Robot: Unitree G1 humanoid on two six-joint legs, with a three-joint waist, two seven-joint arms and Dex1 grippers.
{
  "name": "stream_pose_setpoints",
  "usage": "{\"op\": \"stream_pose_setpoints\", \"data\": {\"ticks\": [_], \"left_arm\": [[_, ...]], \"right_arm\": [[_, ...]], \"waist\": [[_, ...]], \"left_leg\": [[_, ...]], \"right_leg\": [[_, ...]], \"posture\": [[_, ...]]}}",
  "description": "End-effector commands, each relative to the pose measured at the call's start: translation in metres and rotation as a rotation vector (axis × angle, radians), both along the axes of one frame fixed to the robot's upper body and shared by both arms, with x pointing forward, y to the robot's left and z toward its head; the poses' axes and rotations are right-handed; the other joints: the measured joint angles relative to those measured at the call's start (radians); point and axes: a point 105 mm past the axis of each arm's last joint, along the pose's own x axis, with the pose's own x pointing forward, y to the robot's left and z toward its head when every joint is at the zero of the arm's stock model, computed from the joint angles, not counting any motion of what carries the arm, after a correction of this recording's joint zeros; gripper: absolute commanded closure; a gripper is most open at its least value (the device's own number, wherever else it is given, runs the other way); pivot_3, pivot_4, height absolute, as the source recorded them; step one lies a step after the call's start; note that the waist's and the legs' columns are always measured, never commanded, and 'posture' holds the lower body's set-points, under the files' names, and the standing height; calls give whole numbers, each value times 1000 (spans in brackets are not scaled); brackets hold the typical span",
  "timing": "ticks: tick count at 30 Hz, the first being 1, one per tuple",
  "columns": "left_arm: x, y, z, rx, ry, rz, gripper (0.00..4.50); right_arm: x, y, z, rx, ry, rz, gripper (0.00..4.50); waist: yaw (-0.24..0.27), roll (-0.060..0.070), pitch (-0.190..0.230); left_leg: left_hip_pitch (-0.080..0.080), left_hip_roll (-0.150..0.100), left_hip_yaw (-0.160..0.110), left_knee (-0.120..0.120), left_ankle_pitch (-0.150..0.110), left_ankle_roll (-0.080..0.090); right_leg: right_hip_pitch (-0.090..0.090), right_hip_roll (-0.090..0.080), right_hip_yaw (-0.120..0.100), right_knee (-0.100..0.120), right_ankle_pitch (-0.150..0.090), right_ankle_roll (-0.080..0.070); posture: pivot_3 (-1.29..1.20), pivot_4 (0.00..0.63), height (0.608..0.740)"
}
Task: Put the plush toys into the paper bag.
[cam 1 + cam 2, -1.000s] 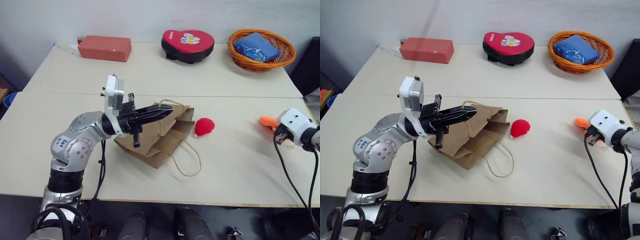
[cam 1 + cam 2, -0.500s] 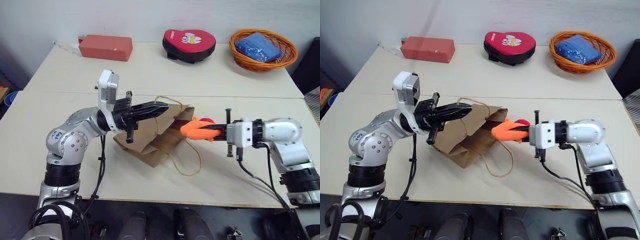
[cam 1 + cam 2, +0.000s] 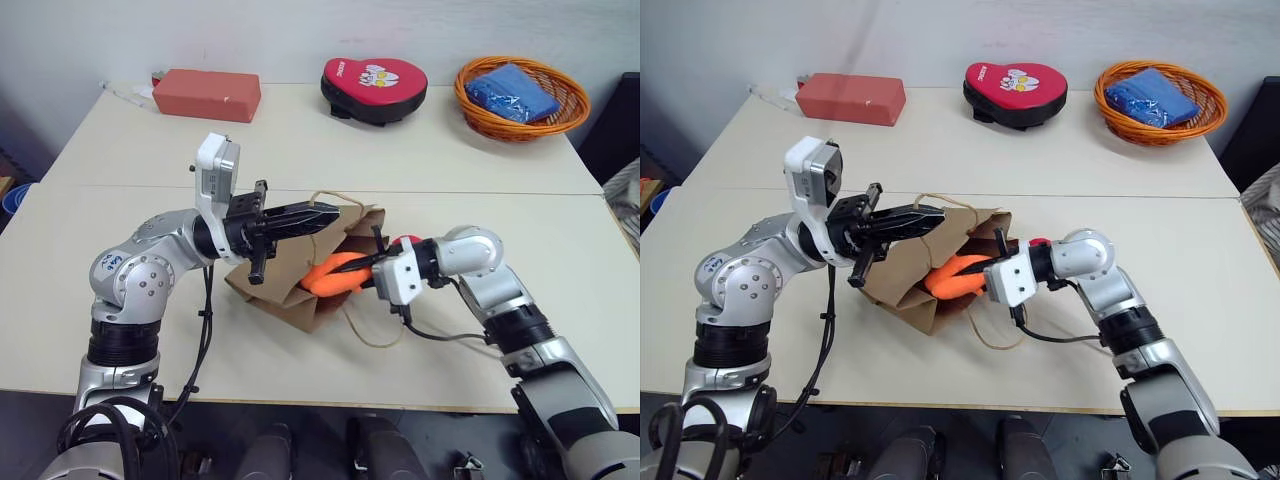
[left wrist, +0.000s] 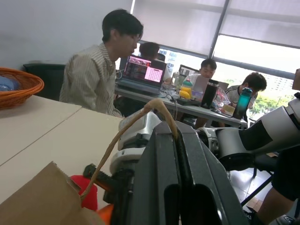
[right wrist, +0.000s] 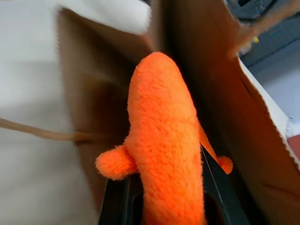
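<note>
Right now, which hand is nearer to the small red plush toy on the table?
Right. The right hand, holding the orange toy at the paper bag mouth, sits just beside the red toy. The left hand is farther, gripping the bag's handle.

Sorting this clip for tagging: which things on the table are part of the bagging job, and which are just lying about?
In the job:
- orange plush toy, held by the right gripper at the bag's mouth
- red plush toy
- paper bag, its handle pinched by the left gripper

Lying about:
- red box
- heart-shaped pad
- orange basket with blue cloth
</note>
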Motion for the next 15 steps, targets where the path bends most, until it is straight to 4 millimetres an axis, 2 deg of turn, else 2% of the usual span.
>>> {"op": "stream_pose_setpoints", "data": {"ticks": [1, 7, 9, 12, 15], "left_arm": [[-7, 0, 13, -17, -40, -39, 4500], [-8, 0, 26, -59, -55, -55, 4500], [-8, 0, 26, -57, -53, -55, 4500], [-10, 1, 21, -43, -49, -50, 4500], [-11, 4, 15, -28, -40, -33, 4500]], "right_arm": [[1, 19, 0, -10, -51, 44, 4307], [10, 40, -15, -36, -17, 25, 4307], [16, 41, -17, 7, 71, -29, 4307], [15, 37, -15, 23, 104, -37, 3325], [4, 25, -9, 19, 127, -5, 2193]], "waist": [[-4, 0, 0], [-21, 0, 0], [-23, 0, 0], [-23, 0, 0], [-21, 0, 0]], "left_leg": [[0, 0, 0, 0, 0, 0], [0, 0, 0, 0, 0, 0], [0, 0, 0, 0, 0, 0], [-1, 0, 0, 0, 0, -1], [-1, 0, 0, 0, 0, -1]], "right_leg": [[0, 0, 0, 0, 0, 0], [-1, 0, 0, 2, 0, 0], [-1, 0, -1, 2, 0, 0], [-2, 0, -1, 3, 0, 0], [-2, 0, -1, 3, 0, 0]], "posture": [[0, 150, 740], [0, 150, 740], [0, 150, 740], [0, 150, 740], [0, 150, 740]]}}
